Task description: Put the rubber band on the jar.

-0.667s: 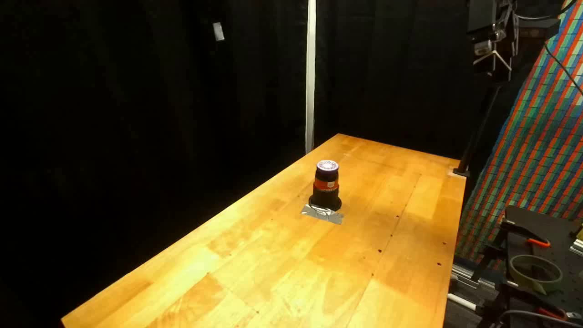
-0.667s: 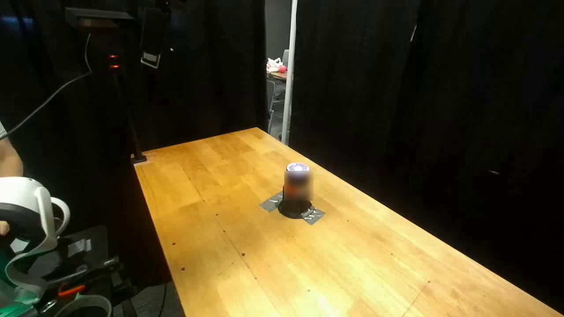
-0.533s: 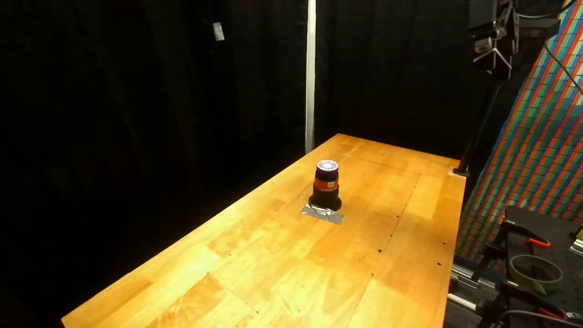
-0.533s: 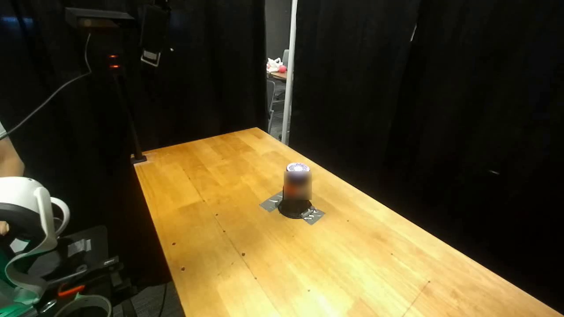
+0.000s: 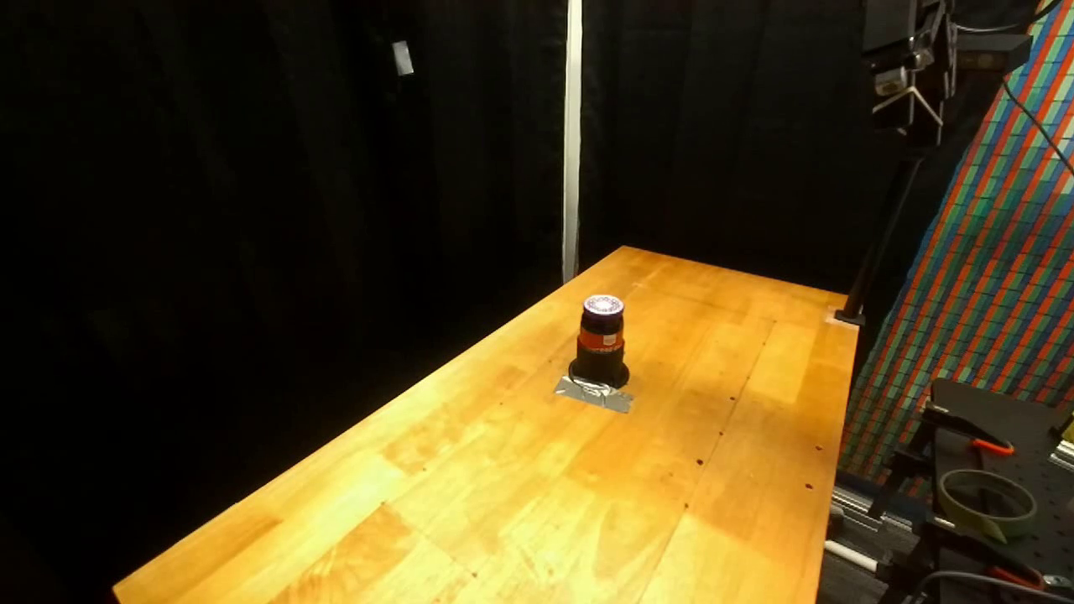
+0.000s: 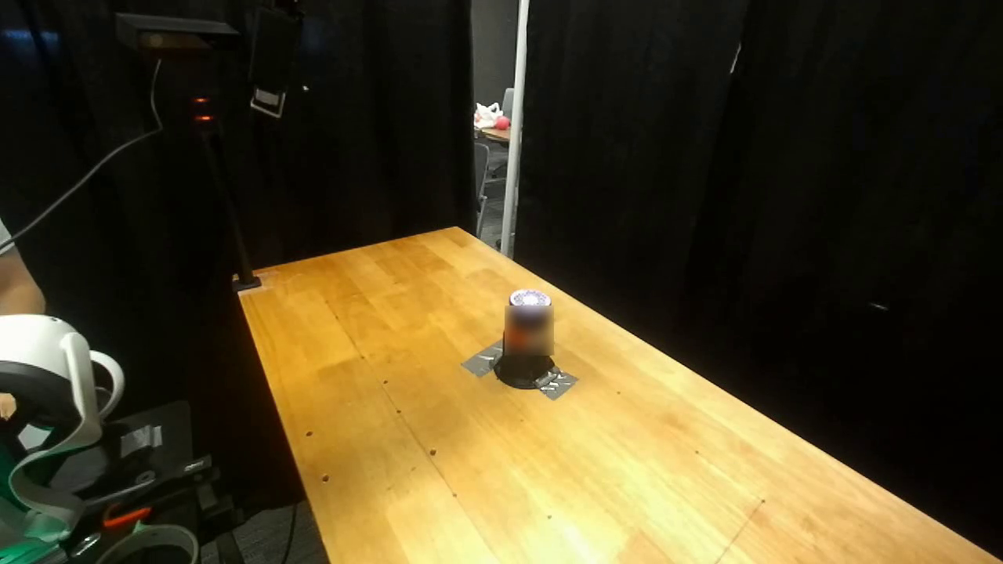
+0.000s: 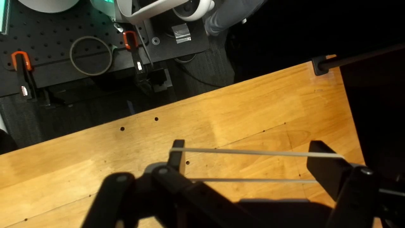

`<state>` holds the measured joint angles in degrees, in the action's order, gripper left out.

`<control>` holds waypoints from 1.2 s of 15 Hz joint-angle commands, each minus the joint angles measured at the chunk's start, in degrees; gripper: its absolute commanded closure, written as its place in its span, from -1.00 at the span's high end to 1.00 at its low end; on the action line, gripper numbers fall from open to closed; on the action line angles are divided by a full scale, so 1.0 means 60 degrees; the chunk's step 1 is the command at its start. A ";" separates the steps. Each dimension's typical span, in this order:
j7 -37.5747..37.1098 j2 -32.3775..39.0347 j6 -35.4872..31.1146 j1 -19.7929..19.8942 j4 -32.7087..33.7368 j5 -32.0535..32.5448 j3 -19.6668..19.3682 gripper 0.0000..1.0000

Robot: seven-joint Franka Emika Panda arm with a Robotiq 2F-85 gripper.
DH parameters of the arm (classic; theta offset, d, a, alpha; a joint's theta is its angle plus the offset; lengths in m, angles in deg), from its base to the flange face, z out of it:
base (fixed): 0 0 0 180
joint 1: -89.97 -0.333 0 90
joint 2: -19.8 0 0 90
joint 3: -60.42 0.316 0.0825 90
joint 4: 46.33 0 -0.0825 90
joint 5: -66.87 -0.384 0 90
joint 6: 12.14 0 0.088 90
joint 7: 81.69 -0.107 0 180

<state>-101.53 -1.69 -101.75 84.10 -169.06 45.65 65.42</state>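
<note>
The jar (image 5: 602,331) is dark, with a reddish-orange band and a pale patterned lid. It stands upright in a black round base (image 5: 601,367) held to the table by grey tape (image 5: 594,394). In an exterior view the jar (image 6: 530,299) is partly blurred. It is out of the wrist view. My gripper (image 7: 248,148) is open. The pale rubber band (image 7: 253,152) is stretched around the outside of both fingers, its two strands crossing the gap. In both exterior views the gripper (image 5: 910,113) (image 6: 270,90) is high above the table, away from the jar.
A black pole (image 5: 881,226) is clamped at a far corner of the wooden table (image 5: 537,503). A black side bench (image 7: 57,34) holds a tape roll (image 7: 91,73), orange-tipped clamps (image 7: 130,40) and a white headset (image 6: 39,352). A person's arm (image 6: 19,286) shows at the edge.
My gripper has hardly moved, with the rubber band still stretched on it. The person's arm has moved a little. The jar has not moved.
</note>
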 commanded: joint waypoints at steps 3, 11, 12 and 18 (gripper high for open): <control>-0.0252 0.1162 -0.3449 0.0231 0.0530 0.0973 0.0831 1.00; -0.1400 0.5582 -0.7591 0.0016 0.3181 0.3751 0.0525 1.00; -0.1555 0.6098 -0.7579 -0.0091 0.3612 0.4057 0.0347 1.00; -0.1727 0.8536 -0.6829 -0.0571 0.5757 0.4379 -0.0660 1.00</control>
<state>-110.64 42.85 -146.27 82.49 -142.89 71.19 64.14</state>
